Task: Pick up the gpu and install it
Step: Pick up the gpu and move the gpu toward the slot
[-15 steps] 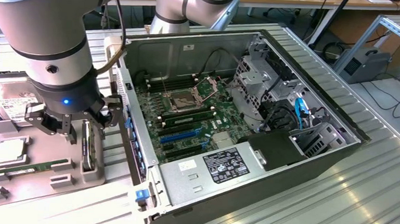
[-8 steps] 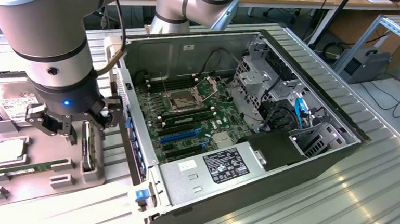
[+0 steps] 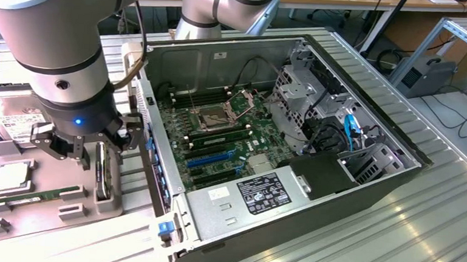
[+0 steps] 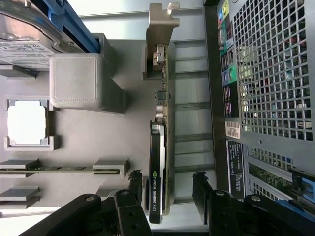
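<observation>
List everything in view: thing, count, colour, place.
gpu: one, black face with silvery bracket, standing on edge in the tray.
hard drive: one, silver with a white label, on the tray at the exterior view's left.
CPU: one, silver, in a square tray pocket.
RAM stick: one, green, lying in a tray slot.
tray: one, grey, on the table beside the case.
computer case: one, dark, open, on the table.
motherboard: one, green, inside the case.
table: one, silvery, ribbed.
arm: one, grey, above the tray.
gripper: one, black, open, a finger on either side of the gpu.
</observation>
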